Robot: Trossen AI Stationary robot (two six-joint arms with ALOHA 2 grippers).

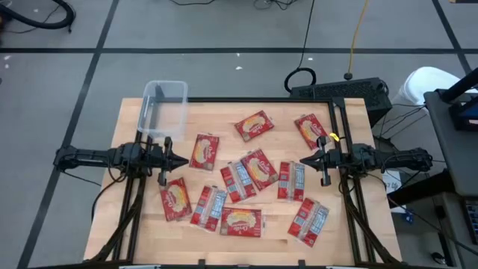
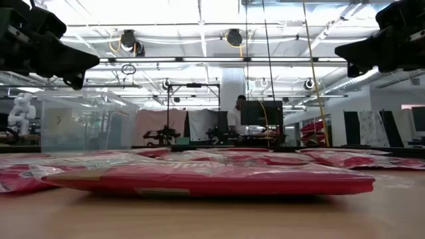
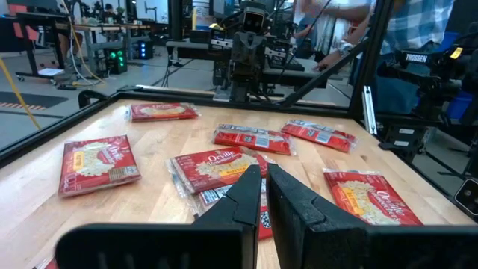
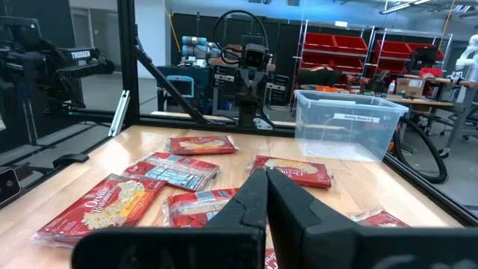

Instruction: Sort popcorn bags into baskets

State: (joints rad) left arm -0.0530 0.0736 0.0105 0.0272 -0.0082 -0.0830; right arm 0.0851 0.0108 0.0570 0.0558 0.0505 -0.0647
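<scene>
Several red popcorn bags (image 1: pixel 254 170) lie flat and scattered over the wooden table; some show a popcorn picture, others a pale panel. One clear plastic basket (image 1: pixel 165 108) stands at the table's far left corner. It also shows in the right wrist view (image 4: pixel 347 123). My left gripper (image 1: pixel 184 161) hovers shut and empty over the table's left side, fingers pointing right; its shut fingertips show in the left wrist view (image 3: pixel 266 179). My right gripper (image 1: pixel 302 162) hovers shut and empty over the right side, fingers pointing left; it also shows in its wrist view (image 4: pixel 264 179).
A black frame rail (image 1: pixel 261 100) runs along the table's far edge. A black power box (image 1: pixel 340 93) sits beyond the far right corner. A person (image 3: pixel 407 30) stands beyond the table's right side. Bare wood shows along the table's left edge (image 1: pixel 123 194).
</scene>
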